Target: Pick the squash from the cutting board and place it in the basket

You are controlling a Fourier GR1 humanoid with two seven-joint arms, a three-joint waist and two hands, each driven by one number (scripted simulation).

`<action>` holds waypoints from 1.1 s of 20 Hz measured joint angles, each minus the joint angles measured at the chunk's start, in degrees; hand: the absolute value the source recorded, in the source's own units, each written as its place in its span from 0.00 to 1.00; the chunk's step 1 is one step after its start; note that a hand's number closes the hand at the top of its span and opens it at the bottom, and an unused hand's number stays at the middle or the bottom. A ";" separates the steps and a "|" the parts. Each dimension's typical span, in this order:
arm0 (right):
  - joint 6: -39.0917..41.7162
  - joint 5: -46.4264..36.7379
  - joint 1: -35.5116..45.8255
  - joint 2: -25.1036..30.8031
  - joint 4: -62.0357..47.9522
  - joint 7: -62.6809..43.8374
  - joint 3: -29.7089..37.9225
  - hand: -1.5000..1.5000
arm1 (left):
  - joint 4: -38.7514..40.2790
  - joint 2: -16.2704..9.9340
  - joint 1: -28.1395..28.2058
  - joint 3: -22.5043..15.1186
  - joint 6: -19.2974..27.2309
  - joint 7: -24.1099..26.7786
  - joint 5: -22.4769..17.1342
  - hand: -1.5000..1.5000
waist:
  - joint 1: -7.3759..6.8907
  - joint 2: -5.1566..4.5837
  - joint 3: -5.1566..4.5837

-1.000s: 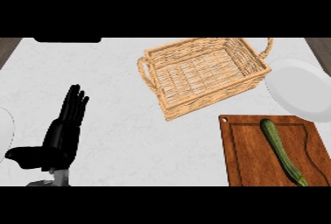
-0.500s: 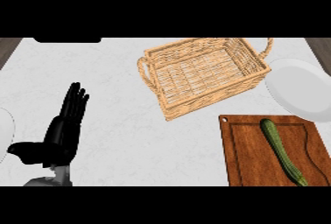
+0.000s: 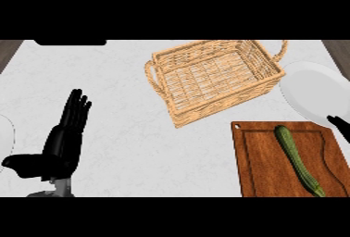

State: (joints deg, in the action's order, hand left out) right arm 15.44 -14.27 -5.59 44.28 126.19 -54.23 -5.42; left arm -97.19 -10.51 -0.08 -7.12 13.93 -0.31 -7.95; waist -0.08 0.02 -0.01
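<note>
A long green squash [image 3: 297,159] lies lengthwise on the brown wooden cutting board [image 3: 263,162] at the lower right. The woven wicker basket [image 3: 226,102], with a handle at each end and nothing inside, stands behind the board near the middle. My left hand [image 3: 61,148] rests open at the lower left, fingers straight and pointing away, far from both board and basket. A black tip of my right hand [image 3: 340,126] shows at the right edge, just above the board's far right corner and clear of the squash.
A white plate [image 3: 314,90] sits right of the basket, behind the board. Part of another white object [image 3: 4,138] shows at the left edge. A dark shape [image 3: 70,42] lies along the counter's back edge.
A black tip of my right hand has come into view at the right edge. The left hand, squash and basket stand as before.
</note>
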 measured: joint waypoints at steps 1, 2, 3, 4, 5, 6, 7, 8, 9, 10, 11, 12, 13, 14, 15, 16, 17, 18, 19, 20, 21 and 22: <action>-0.08 -1.81 -0.41 -1.35 -0.46 0.67 -0.76 0.00 | 0.05 0.31 0.26 0.00 -0.14 0.26 0.20 0.50 | 0.02 0.00 0.00; 0.43 -2.85 -0.70 -2.19 -0.80 1.18 -0.66 0.00 | 0.25 0.53 0.29 0.15 -0.37 0.42 0.41 0.50 | 0.06 0.00 0.01; 0.96 -3.53 -0.57 -2.69 -1.59 1.89 -0.22 0.00 | 1.55 0.88 -0.74 0.43 -0.55 0.74 0.58 0.50 | 0.11 -0.01 0.01; 1.03 -5.11 -0.78 -3.80 -1.91 2.24 -0.58 0.00 | 1.53 0.89 -0.39 0.70 -0.96 0.80 0.56 0.50 | 0.12 -0.01 0.01; 1.44 -6.19 -1.17 -4.39 -2.39 3.04 -0.30 0.00 | 1.72 1.36 -0.62 0.60 -0.71 0.61 1.03 0.50 | 0.14 0.00 0.01; 1.37 -7.90 -1.21 -5.34 -3.12 3.81 -0.61 0.00 | 1.94 1.73 -0.51 0.63 -0.80 1.00 1.22 0.50 | 0.14 0.00 0.01; 1.52 -9.23 -0.89 -6.32 -3.79 4.14 -0.80 0.00 | 1.95 1.53 -0.75 1.12 -1.15 0.68 1.24 0.50 | 0.13 0.00 0.01; 1.92 -10.24 -0.66 -7.27 -3.82 4.01 -0.75 0.00 | 2.35 1.53 -0.85 1.58 -1.67 1.09 1.20 0.50 | 0.13 0.00 0.02; 1.62 -11.57 -1.15 -7.85 -4.97 5.38 -0.71 0.00 | 2.26 2.08 -0.30 1.18 -1.70 1.55 1.47 0.50 | 0.13 0.01 0.00; 1.41 -13.06 -1.76 -8.72 -5.09 6.16 -0.98 0.00 | 2.17 1.89 -0.74 1.70 -1.99 0.98 1.38 0.50 | 0.16 0.00 0.01; 2.05 -13.39 -0.33 -9.54 -5.70 5.47 -0.87 0.00 | 1.28 1.82 0.04 1.71 -2.42 0.83 1.32 0.50 | 0.08 0.00 0.03; 1.95 -14.29 -1.52 -10.17 -5.67 6.71 -0.79 0.00 | 1.28 1.79 -0.27 2.05 -2.57 0.35 1.37 0.50 | 0.12 0.01 0.01; 2.46 -14.56 -0.75 -10.84 -6.53 6.96 -0.48 0.00 | 0.65 1.69 -0.88 2.37 -2.54 -0.65 1.47 0.50 | 0.11 0.01 0.02; 2.44 -15.55 -0.94 -11.74 -7.11 7.79 -0.50 0.00 | 0.65 1.93 -0.37 2.43 -2.83 -0.22 1.59 0.50 | 0.11 0.01 0.01; 2.31 -16.78 -0.51 -12.82 -8.12 8.21 -0.95 0.00 | 0.98 2.17 -0.70 2.71 -2.76 -0.14 1.83 0.50 | 0.10 0.01 0.01; 2.15 -17.93 -0.38 -13.70 -9.13 8.99 -1.12 0.00 | 1.40 2.39 -0.52 2.83 -3.11 0.27 1.91 0.50 | 0.09 0.01 0.01; 2.62 -18.46 -0.23 -14.27 -9.55 9.35 -0.80 0.00 | 0.56 2.19 -0.54 3.08 -3.37 -0.50 1.99 0.50 | 0.09 0.00 0.02; 2.62 -19.04 -0.52 -14.81 -10.16 10.30 -0.39 0.00 | -0.09 2.52 -0.63 2.76 -3.14 -1.23 2.50 0.50 | 0.10 0.01 0.01; 2.97 -19.60 -0.38 -15.28 -11.11 11.12 -0.11 0.00 | 0.38 2.89 -0.86 2.79 -3.12 -1.01 2.83 0.50 | 0.11 0.01 0.02; 3.55 -19.57 -0.55 -15.52 -11.58 11.88 0.68 0.00 | 0.84 2.90 -1.54 3.26 -3.42 -1.09 2.77 0.50 | 0.14 0.00 0.02; 4.37 -19.39 -0.99 -15.61 -11.15 12.06 1.49 0.00 | 0.86 3.56 -0.94 2.71 -3.16 -0.67 3.39 0.50 | 0.16 0.00 0.03; 5.08 -19.71 -1.36 -15.97 -11.05 12.21 1.90 0.00 | 0.93 3.66 -0.76 2.89 -3.52 -0.38 3.41 0.50 | 0.17 0.01 0.01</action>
State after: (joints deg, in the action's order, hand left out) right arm 20.53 -33.98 -6.95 28.31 115.14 -42.02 -3.52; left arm -96.26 -6.85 -0.84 -4.23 10.41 -0.68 -4.53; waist 0.09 0.03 0.00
